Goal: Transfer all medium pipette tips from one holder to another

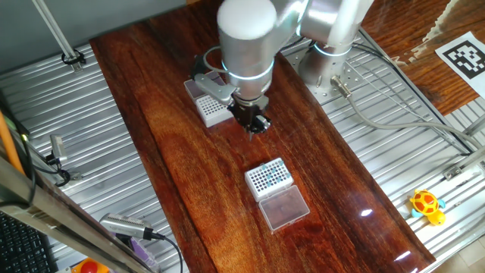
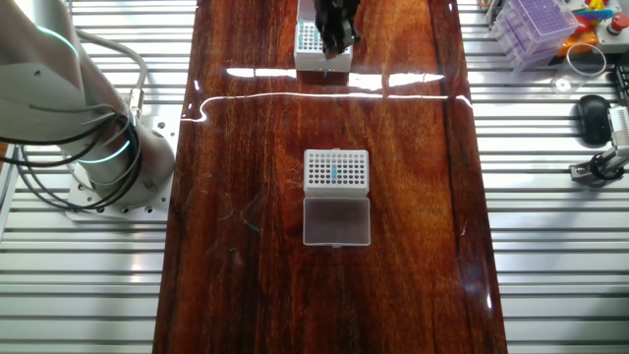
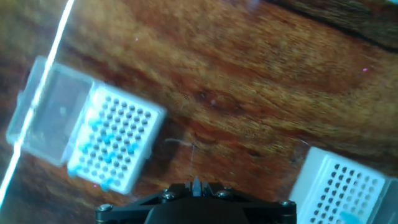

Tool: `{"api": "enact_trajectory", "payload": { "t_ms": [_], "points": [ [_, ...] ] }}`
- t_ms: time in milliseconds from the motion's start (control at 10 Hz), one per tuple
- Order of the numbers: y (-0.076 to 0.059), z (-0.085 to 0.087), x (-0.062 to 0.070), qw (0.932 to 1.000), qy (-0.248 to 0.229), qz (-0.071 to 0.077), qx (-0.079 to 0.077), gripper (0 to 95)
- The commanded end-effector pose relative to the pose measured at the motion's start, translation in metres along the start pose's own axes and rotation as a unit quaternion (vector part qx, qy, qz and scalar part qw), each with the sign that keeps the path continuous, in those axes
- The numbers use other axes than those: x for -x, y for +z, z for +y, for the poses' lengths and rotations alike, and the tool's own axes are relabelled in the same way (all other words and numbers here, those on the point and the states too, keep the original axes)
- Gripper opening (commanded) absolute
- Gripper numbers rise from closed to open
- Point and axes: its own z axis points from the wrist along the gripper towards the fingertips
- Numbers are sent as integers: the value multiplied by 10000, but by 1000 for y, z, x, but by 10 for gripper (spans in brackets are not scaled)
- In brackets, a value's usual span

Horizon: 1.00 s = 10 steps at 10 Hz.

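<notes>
Glossy, dark-grained wooden table [image 1: 182, 144] flanked by ribbed metal panels. Gripper [image 1: 255, 125], black, hangs at upper centre of one fixed view, just right of a white perforated rack [image 1: 212, 111] largely hidden beneath the silver arm [image 1: 246, 38]. A second white rack [image 2: 336, 169] with clear hinged lid [image 2: 336, 220] lies mid-frame in the other fixed view, carrying medium pipette tips [image 2: 334, 175] as a small teal speck. Hand view is blurred; teal dots scatter across the left rack. Jaws appear narrow, a thin sliver between them; they hold a pipette tip.

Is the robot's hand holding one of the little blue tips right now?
Yes: the gripper is small, dark and blurred, but a thin tip is visible below its fingers.
</notes>
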Motion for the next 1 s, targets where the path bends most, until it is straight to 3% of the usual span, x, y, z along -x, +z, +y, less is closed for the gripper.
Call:
{"api": "enact_trajectory", "payload": {
  "t_ms": [100, 400, 500, 800, 1000],
  "points": [
    [0, -7, -5, 9988, 469, -98, -45, 0],
    [-3, -68, -48, 9999, -101, -100, -77, 0],
    [-4, -73, -53, 9998, -143, -80, -89, 0],
    [-4, -73, -53, 9992, 379, -122, -67, 0],
    [0, -80, -53, 9990, 405, -176, -93, 0]
  ]
}}
